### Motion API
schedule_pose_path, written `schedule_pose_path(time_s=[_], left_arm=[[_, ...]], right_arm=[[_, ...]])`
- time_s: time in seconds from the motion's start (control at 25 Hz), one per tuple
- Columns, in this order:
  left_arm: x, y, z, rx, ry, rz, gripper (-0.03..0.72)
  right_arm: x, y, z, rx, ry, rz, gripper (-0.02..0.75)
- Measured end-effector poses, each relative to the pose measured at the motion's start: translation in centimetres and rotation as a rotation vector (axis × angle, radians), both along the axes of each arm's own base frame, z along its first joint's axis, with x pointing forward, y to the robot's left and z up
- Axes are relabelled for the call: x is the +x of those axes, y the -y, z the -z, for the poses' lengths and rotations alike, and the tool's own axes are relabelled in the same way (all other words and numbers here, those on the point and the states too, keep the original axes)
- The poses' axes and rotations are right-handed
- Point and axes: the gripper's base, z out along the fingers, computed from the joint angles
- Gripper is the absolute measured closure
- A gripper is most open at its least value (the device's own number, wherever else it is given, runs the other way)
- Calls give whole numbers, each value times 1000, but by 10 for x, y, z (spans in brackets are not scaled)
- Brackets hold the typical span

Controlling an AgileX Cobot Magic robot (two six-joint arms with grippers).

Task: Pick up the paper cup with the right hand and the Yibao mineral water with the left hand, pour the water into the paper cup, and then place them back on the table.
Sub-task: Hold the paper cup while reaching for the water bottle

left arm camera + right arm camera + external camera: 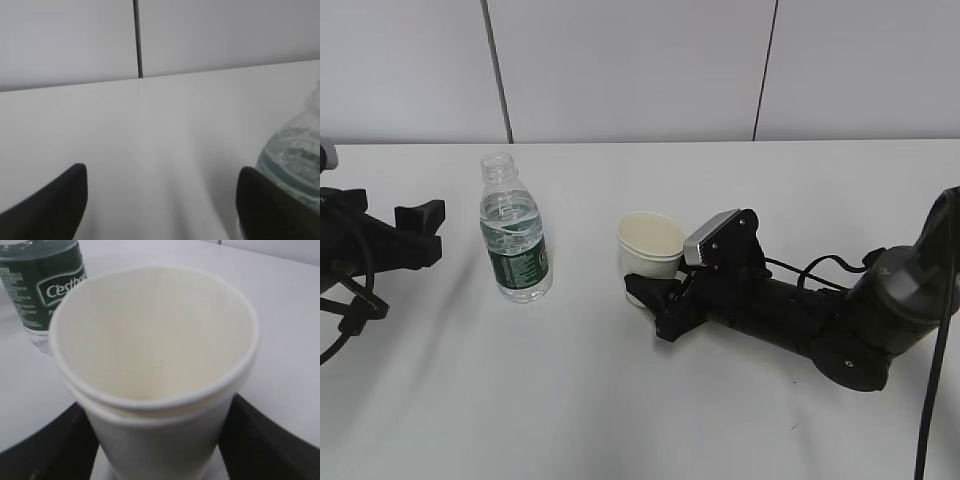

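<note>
The paper cup [650, 242] stands on the white table [570, 400] right of centre. My right gripper [655, 300] lies low on the table, and its two black fingers press the cup's lower wall from both sides. In the right wrist view the cup [155, 340] fills the frame and is empty. The Yibao mineral water [516, 245] stands upright and capless to the cup's left, and also shows in the right wrist view [42, 290]. My left gripper [422, 235] is open and empty, left of the bottle and apart from it. In the left wrist view [160, 175] the bottle [295, 160] sits just beyond the right fingertip.
A grey panelled wall with dark seams [498, 70] runs behind the table's far edge. The right arm's body [820, 320] and its cable lie across the table's right side.
</note>
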Motion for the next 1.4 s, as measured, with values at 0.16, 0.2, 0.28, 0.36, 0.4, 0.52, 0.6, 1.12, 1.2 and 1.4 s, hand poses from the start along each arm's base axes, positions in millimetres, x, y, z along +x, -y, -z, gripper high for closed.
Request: schedule_pose_path(time_s=[0.16, 0.2, 0.28, 0.36, 0.4, 0.52, 0.6, 1.12, 1.2, 1.4], left_arm=[[5, -9, 21, -29, -27, -2, 131], [5, -12, 22, -42, -10, 13, 131], [-1, -18, 26, -60, 12, 45, 131], [-6, -24, 30, -56, 6, 80, 132], [-9, -26, 33, -51, -5, 98, 132], [-13, -29, 35, -31, -15, 162, 132], [-14, -29, 38, -27, -20, 191, 132], [-20, -18, 95, -61, -212, 355, 132], [-17, -17, 96, -57, -207, 370, 132], [-4, -13, 90, -43, -152, 425, 132]], right_arm=[[0, 0, 0, 2, -1, 7, 206], [1, 0, 0, 2, -1, 9, 206], [1, 1, 0, 3, -1, 11, 206], [1, 1, 0, 6, 0, 15, 206], [1, 1, -1, 9, 3, 14, 206], [1, 0, -2, 17, 11, 14, 206], [1, 0, -3, 31, 23, 16, 206], [6, 4, -5, 54, 23, 86, 206], [6, 5, -5, 55, 23, 92, 206], [6, 5, -5, 56, 23, 95, 206]])
